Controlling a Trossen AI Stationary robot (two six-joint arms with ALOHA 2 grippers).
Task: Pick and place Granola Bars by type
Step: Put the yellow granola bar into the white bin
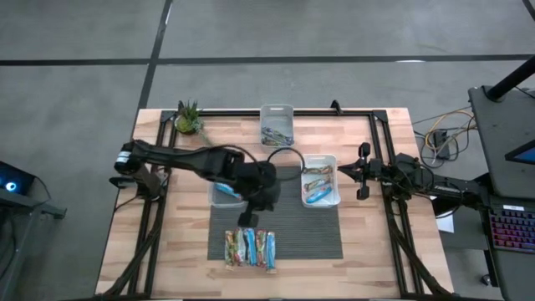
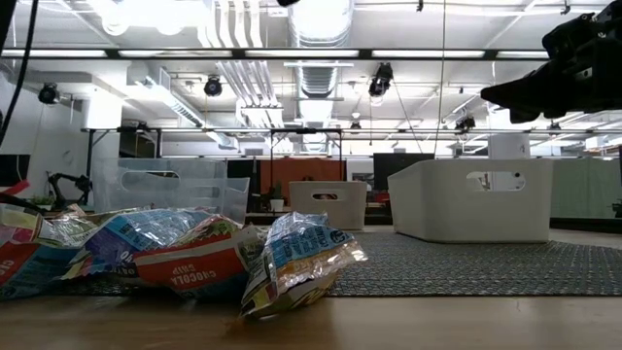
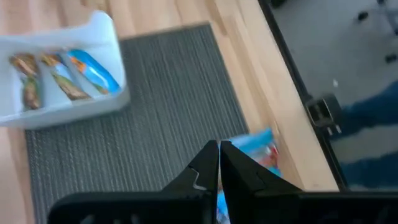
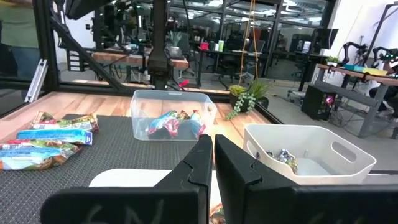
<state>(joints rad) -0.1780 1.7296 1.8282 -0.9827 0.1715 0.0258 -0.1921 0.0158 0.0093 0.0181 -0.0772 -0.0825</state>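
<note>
Several granola bars (image 1: 251, 248) in blue, green and reddish wrappers lie side by side on the near edge of the grey mat (image 1: 318, 230); they fill the low view's foreground (image 2: 194, 258). My left gripper (image 1: 247, 220) hangs shut above the mat just beyond them, slanting down. In its wrist view (image 3: 219, 146) blue and red wrappers (image 3: 255, 148) show beside the fingertips, and blue shows through the slit between the fingers. My right gripper (image 1: 343, 173) waits shut and level at the table's right, beside the white bin (image 1: 319, 159). My left gripper is shut, and I cannot tell whether it touches a bar. The fingers themselves hide what lies under their tips, and the blue in the slit between them may be a bar on the mat below.
The white bin holds brown and blue bars (image 1: 318, 194). A clear bin (image 1: 214, 199) with a blue bar lies under my left arm. A third bin (image 1: 277, 109) with dark bars stands at the far edge, next to a small plant (image 1: 188, 119). A black frame runs round the table.
</note>
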